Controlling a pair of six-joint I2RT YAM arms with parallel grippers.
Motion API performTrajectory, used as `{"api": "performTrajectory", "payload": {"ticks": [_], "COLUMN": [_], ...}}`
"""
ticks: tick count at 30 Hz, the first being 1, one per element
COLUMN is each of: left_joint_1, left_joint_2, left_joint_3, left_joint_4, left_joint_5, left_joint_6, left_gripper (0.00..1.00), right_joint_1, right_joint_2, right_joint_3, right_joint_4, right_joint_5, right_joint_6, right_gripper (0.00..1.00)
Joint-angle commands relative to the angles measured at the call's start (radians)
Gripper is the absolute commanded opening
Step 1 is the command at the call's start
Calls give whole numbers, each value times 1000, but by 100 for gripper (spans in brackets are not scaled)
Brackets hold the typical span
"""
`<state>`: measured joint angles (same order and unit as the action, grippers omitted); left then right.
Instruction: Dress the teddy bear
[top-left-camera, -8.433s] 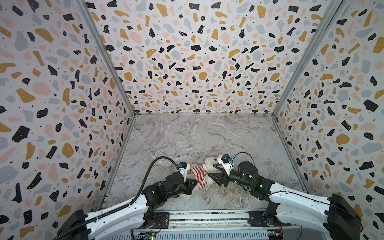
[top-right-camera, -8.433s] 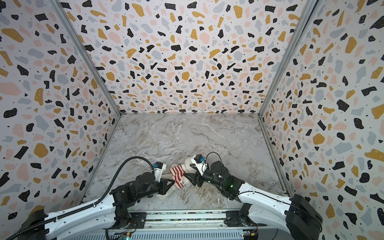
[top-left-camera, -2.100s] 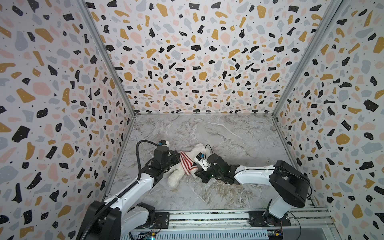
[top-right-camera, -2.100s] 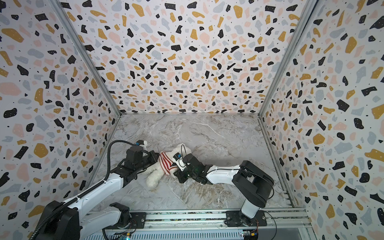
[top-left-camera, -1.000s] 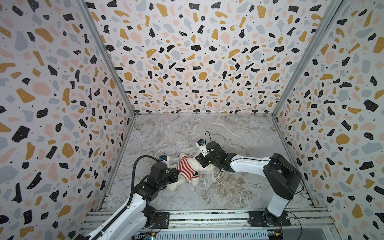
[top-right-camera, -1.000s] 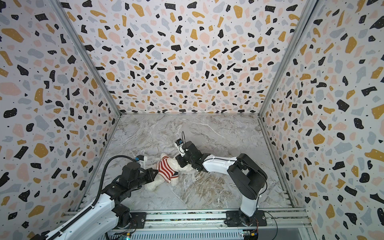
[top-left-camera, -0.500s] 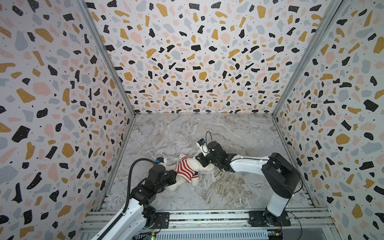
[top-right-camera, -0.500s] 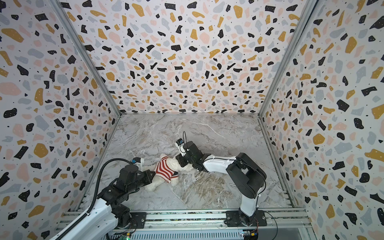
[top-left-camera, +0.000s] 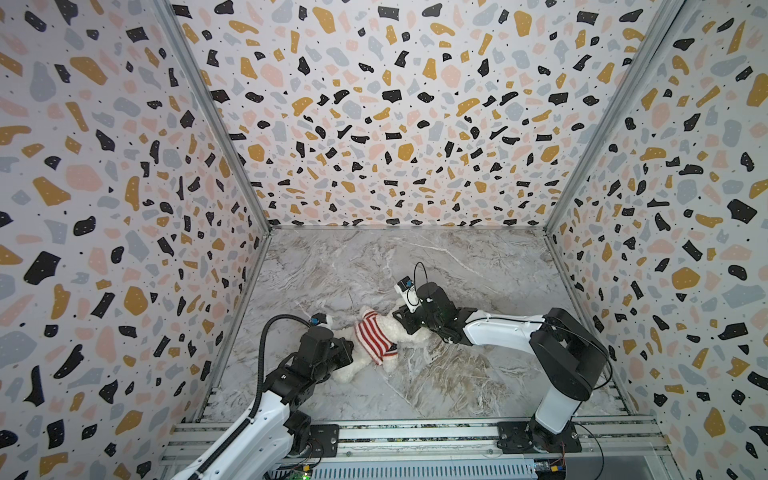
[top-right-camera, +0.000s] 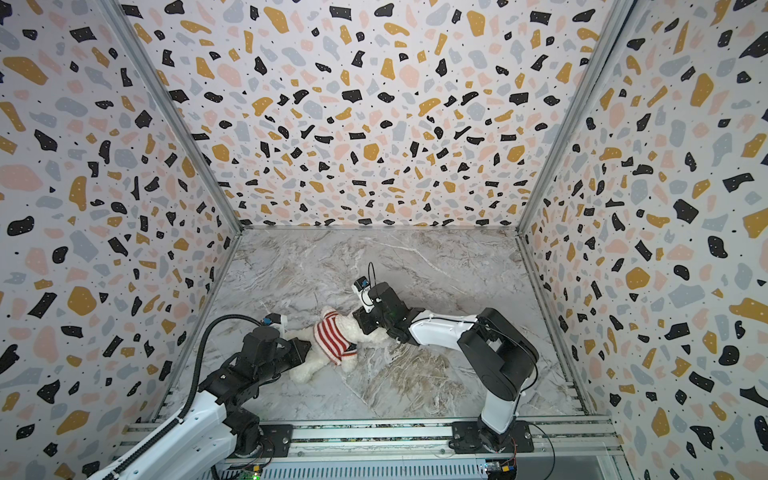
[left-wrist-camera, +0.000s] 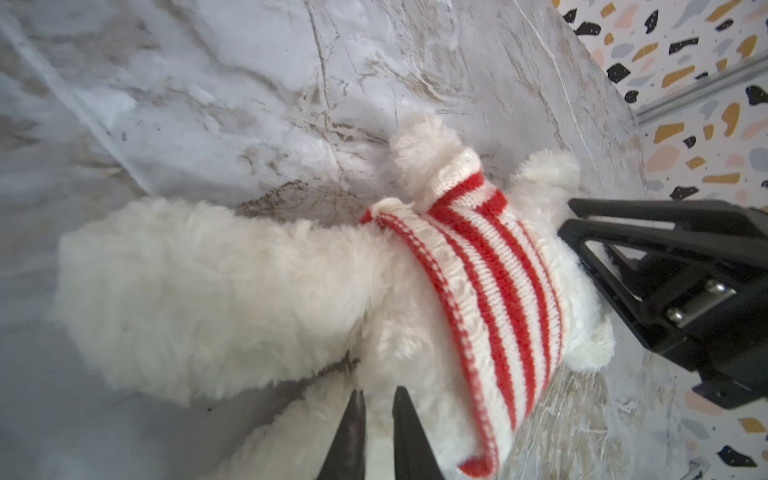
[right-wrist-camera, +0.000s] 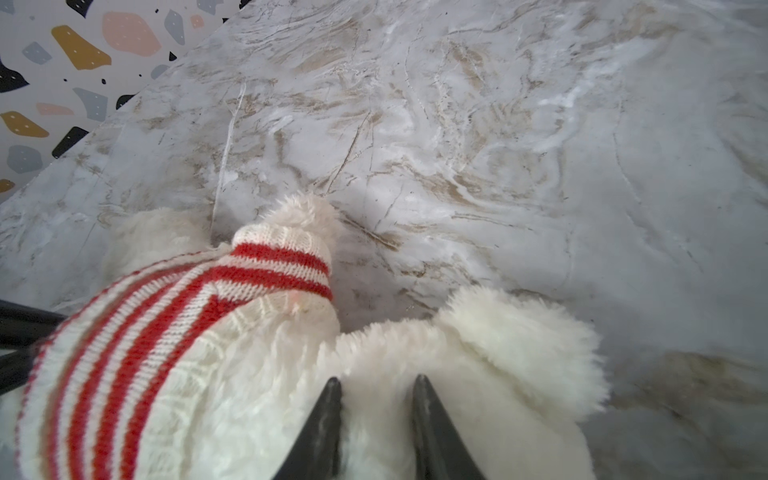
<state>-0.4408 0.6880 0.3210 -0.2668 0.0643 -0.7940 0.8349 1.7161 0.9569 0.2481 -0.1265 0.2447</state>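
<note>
Left pincer (top-left-camera: 351, 345) and right pincer (top-left-camera: 401, 321) bracket the teddy bear (top-left-camera: 347, 371), lying on the marble floor (top-left-camera: 457, 270) in its striped sweater (top-left-camera: 374, 337), in both top views. Left wrist view: the left pincer (left-wrist-camera: 378, 399) stands a crack open over leg fur. Right wrist view: the right pincer (right-wrist-camera: 376, 386) pinches the bear's fluffy head.

Both top views are looking steeply down from high over the front edge of the marble worktop (top-left-camera: 415, 266), sharing the whole scene; both wrist cameras are peering close at the teddy bear (left-wrist-camera: 199, 291) from opposite ends.
</note>
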Motion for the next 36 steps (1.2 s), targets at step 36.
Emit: {"api": "performTrajectory", "payload": {"ticks": [36], "left_joint_1": [-731], "left_joint_2": [538], "left_joint_3": [396], "left_joint_4": [-192], "left_joint_5": [-463], "left_joint_6": [42], "left_gripper": [58], "right_joint_1": [-308], "right_joint_2": [-613], "right_joint_3": [-329], "right_joint_4": [-80], "right_joint_5": [-147], "right_joint_6": [130], "right_gripper": [36]}}
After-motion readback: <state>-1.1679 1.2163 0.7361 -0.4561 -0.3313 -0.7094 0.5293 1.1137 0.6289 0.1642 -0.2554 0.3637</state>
